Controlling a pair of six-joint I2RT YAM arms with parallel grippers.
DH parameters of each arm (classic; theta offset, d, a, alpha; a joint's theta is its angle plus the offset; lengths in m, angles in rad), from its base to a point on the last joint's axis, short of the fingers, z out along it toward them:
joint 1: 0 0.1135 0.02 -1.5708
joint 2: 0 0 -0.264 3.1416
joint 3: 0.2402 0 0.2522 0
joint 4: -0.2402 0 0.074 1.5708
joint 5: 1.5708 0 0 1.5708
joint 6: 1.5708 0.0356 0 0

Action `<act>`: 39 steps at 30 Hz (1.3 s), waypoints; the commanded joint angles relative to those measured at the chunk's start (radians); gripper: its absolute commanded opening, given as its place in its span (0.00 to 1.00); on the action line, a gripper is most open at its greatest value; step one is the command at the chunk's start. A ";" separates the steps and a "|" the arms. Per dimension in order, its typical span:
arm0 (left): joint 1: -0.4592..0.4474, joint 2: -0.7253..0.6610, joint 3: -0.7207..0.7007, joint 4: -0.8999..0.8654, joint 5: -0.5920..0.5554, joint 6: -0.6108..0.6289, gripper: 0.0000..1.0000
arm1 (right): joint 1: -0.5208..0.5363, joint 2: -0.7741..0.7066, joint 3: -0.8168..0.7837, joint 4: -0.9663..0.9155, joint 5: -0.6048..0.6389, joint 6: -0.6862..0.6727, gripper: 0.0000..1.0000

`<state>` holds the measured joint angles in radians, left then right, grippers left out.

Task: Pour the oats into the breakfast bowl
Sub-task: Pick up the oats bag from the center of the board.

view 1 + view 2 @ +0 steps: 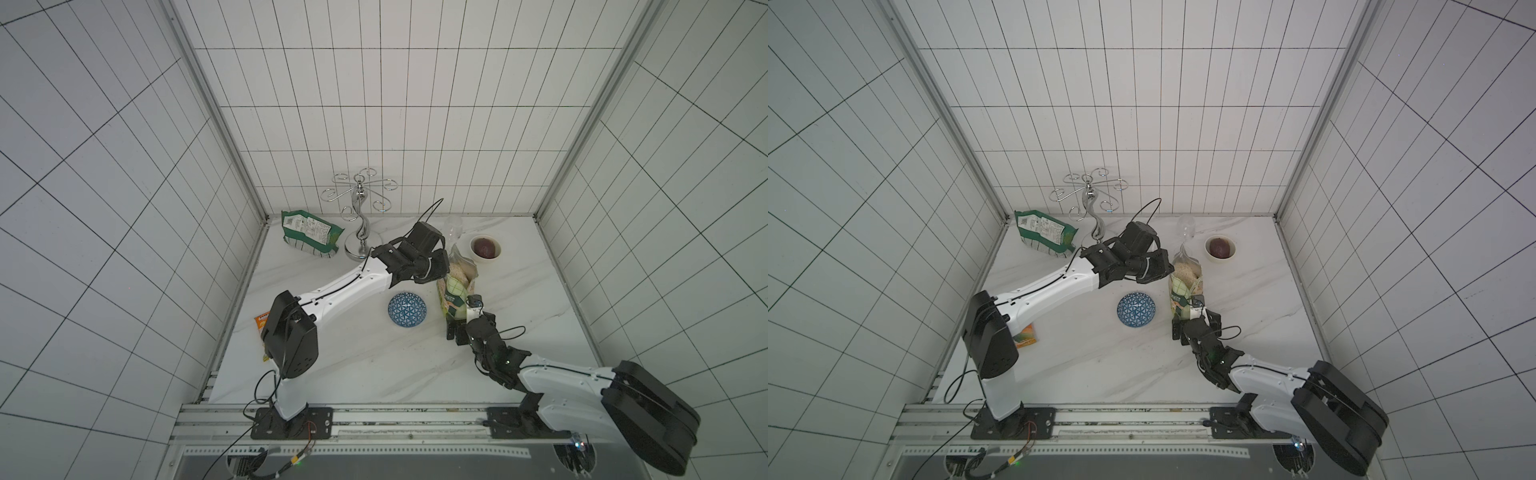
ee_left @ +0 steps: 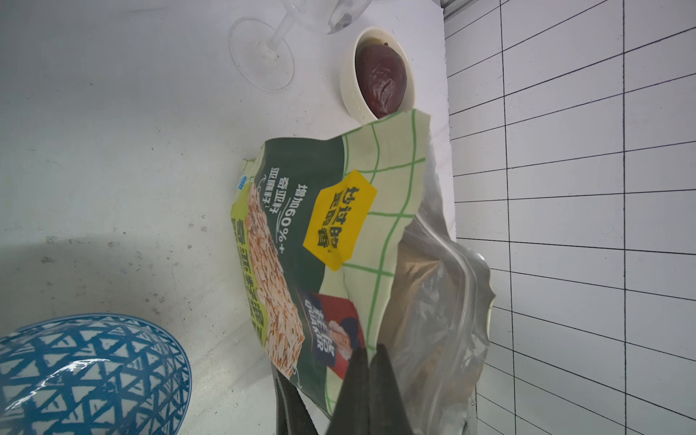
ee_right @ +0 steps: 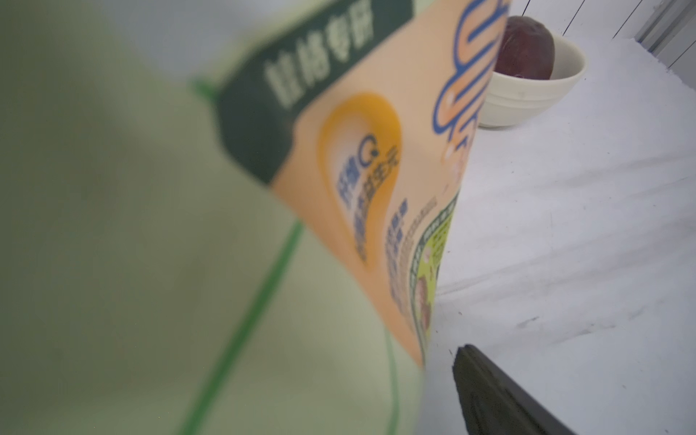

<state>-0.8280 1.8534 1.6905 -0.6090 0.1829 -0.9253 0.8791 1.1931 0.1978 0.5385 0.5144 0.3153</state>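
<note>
1. The pouch [image 1: 455, 291] stands on the desk [image 1: 374, 365], just beside the breakfast bowl [image 1: 407, 309]. Its top is open, and in both top views the oats [image 1: 457, 270] show inside it. I see no oats in the bowl, so I think the pouring has not begun.
2. The left fingers [image 2: 371, 380] are pinched shut on the top edge of the pouch, right by the opening.
3. The right fingers [image 3: 501, 399] are wide open and hold nothing. They sit low down by the bottom of the pouch. The one finger that shows is beside the pouch with a gap between them.
4. Only a thin edge is held. If the pouch is lifted like this, it could slip out or flop over, because the oats are heavy and the bag is soft.
5. The pinch is close to the mouth. It could fold the mouth shut so the oats get stuck, then all fall out at once.
6. If the pouch tips too fast or too far from the bowl, oats will land on the desk. The bowl is smaller than the pouch.
7. I cannot tell if the bowl has its open side up. Only triangles show. If it is upside down, the oats would slide off it.
8. The small white bowl [image 1: 472, 249] and the wine glass [image 1: 454, 226] are near. A swinging pouch could knock the glass over.
</note>
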 commanded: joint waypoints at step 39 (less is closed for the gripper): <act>0.046 -0.036 0.130 -0.095 -0.224 0.216 0.66 | 0.017 0.003 0.101 -0.091 0.085 -0.136 0.00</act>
<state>-0.7834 1.8488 1.8118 -0.7261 0.0338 -0.7715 0.8906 1.2572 0.2657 0.5320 0.5697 0.1795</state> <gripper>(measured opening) 0.658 0.188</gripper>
